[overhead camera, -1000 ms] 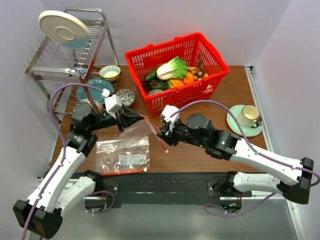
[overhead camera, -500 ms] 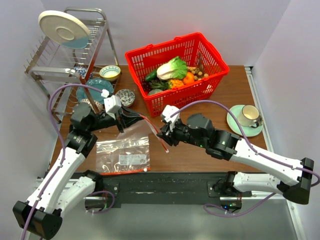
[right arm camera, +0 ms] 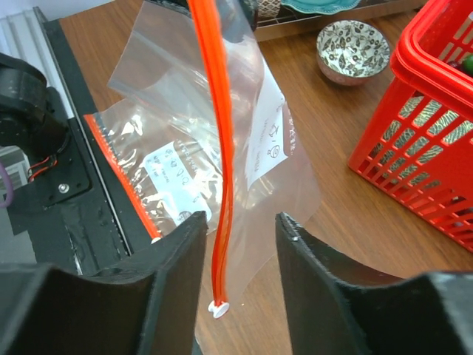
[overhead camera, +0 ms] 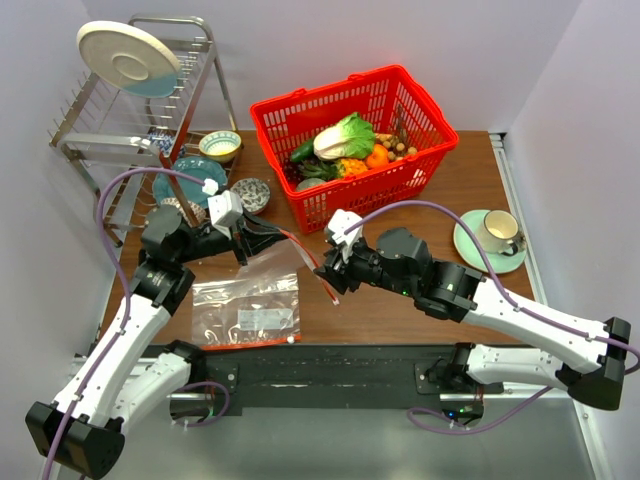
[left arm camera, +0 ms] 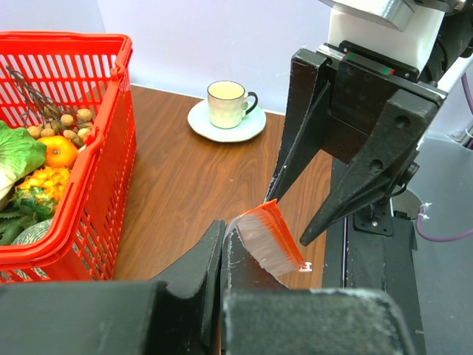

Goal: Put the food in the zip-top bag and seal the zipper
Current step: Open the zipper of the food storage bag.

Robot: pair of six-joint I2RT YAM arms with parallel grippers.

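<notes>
Your left hand (left arm camera: 222, 248) is clamped shut on the mouth edge of the zip-top bag (overhead camera: 283, 252) and holds that end up off the desk (overhead camera: 460, 180). From its closed fingers the zipper (left arm camera: 267, 235) stretches across to your right hand (right arm camera: 240, 222).

That hand has let go. Its two fingers stand apart with the red-orange strip running down the gap between them, and the right wrist view shows it touching neither pad. The small white tab (right arm camera: 217, 308) at the strip's end hangs just past the fingertips. So the bag hangs from your left hand alone, its clear crinkly body sagging below the strip.

Under it, a second clear bag (overhead camera: 247, 315) lies flat on the desk near the front edge. The two overlap in the right wrist view, and you cannot tell whether they touch.

None of the food is in the bag. It all sits in the red basket (overhead camera: 370, 188) just behind the two hands:
- the napa cabbage (overhead camera: 345, 135) lies on top
- the cucumber (overhead camera: 302, 152) is at its left
- the nuts (overhead camera: 400, 150) are toward the right side, beside an orange (overhead camera: 377, 157)

A small patterned bowl (overhead camera: 251, 193) stands just left of the basket. A cup on a saucer (overhead camera: 497, 232) sits well apart at the right of the desk. A dish rack (overhead camera: 110, 140) stands at the far left.
</notes>
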